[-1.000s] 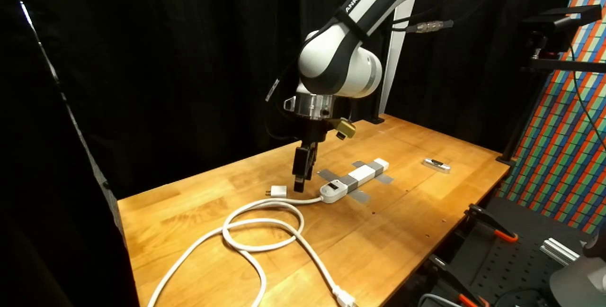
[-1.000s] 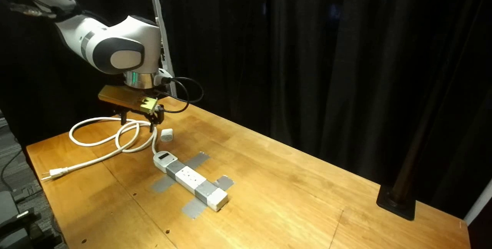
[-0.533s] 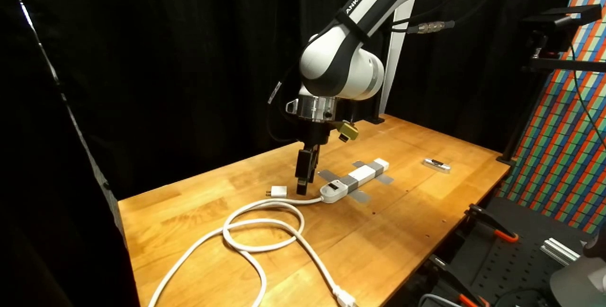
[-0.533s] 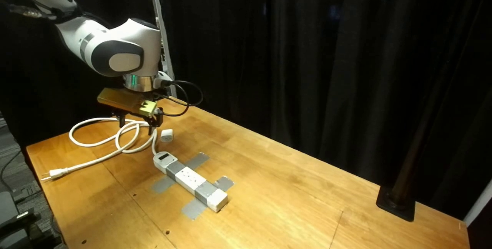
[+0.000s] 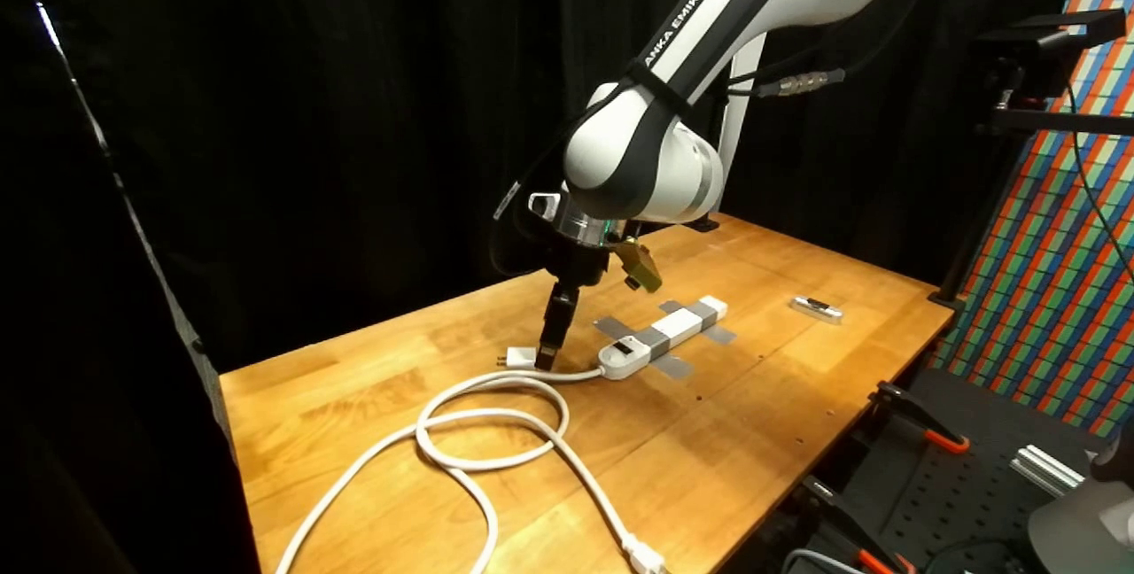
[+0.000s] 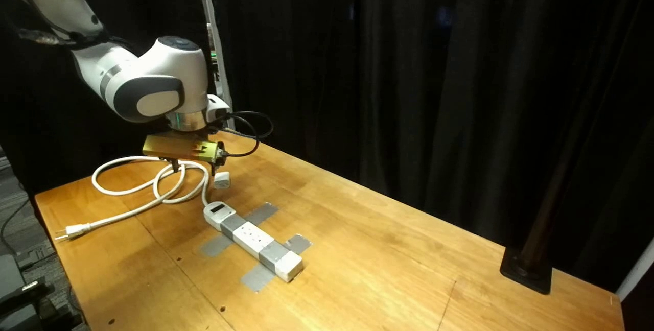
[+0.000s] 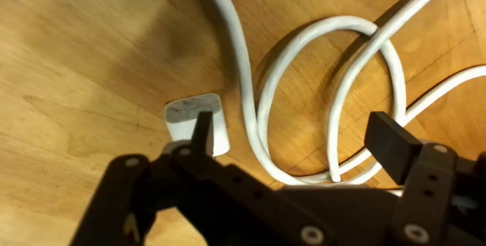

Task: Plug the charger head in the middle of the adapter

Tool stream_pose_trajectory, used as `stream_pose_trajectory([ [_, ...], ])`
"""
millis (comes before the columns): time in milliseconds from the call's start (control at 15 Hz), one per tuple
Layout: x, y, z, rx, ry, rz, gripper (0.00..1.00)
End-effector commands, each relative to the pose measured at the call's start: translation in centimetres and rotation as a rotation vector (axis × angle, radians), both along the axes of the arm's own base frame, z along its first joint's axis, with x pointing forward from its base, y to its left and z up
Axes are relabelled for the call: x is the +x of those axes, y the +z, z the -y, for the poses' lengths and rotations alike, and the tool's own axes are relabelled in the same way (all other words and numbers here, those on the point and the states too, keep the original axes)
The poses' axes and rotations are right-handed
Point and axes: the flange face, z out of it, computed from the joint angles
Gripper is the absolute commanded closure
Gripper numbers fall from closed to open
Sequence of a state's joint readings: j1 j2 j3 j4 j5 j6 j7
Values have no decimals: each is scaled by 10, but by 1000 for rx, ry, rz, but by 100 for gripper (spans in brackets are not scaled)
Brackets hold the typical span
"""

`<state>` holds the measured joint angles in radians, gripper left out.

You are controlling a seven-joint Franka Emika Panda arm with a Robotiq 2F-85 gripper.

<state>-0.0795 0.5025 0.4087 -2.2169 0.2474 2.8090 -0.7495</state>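
- Your gripper [image 7: 292,132] hangs low over the table [image 6: 383,259], fingers [image 7: 393,147] spread wide, holding nothing; the wrist view frames cord [image 7: 248,101] between them, a gap hidden in an exterior view where the fingertips [image 5: 547,357] line up.
- The charger [image 7: 184,129] lies just beside the cord, partly behind one finger in the wrist view; whether they touch, you cannot tell.
- In an exterior view you see its prongs [image 5: 502,361], pointing away from the adapter [image 5: 678,323].
- In an exterior view you make out sockets [image 6: 251,233] between tape bands [image 6: 274,253].
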Motion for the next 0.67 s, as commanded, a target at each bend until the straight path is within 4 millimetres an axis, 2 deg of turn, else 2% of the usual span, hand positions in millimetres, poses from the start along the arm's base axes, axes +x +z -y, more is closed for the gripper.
stream_pose_trajectory([
  [0, 4, -17, -4, 21, 100, 87, 0],
  [200, 9, -25, -5, 50, 153, 141, 0],
  [600, 30, -19, 6, 67, 186, 297, 0],
])
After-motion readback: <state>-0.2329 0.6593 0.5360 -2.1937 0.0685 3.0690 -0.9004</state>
